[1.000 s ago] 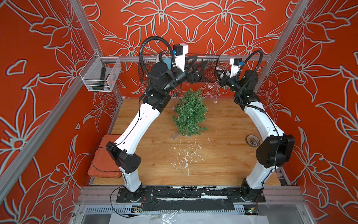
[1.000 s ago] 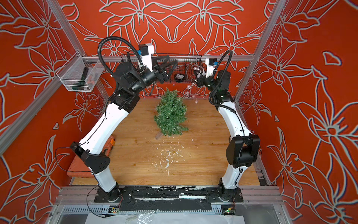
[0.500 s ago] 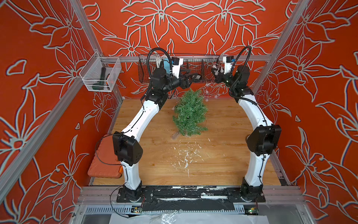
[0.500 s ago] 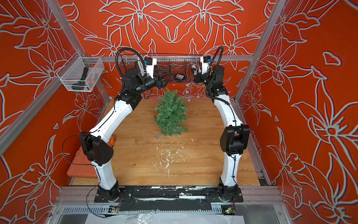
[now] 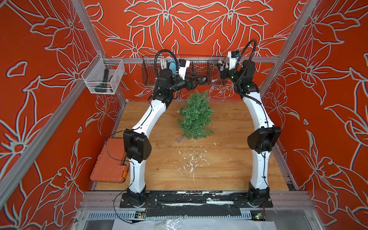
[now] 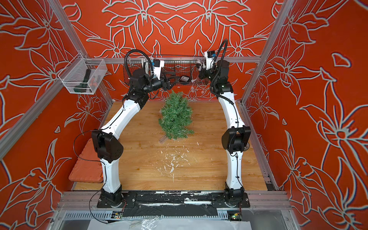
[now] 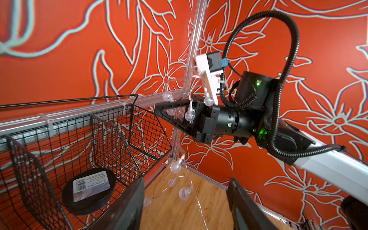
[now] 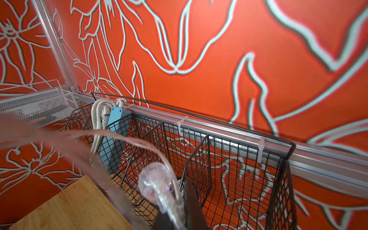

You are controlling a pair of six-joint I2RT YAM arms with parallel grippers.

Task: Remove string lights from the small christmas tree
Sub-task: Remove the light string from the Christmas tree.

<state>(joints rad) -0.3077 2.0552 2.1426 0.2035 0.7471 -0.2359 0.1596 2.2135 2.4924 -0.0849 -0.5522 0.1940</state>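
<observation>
Right gripper (image 7: 163, 112) clamps the string lights (image 7: 175, 166), whose wire runs out of frame; left gripper (image 7: 186, 180) gapes empty.

Barcode label (image 7: 90, 187) on black disc (image 7: 87, 206), illegible

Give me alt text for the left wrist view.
The right gripper, shut on the string lights, holds them up beside a black wire basket; clear bulbs drape over it and dangle toward the wooden table. The left gripper stands open in the foreground, holding nothing.
</observation>
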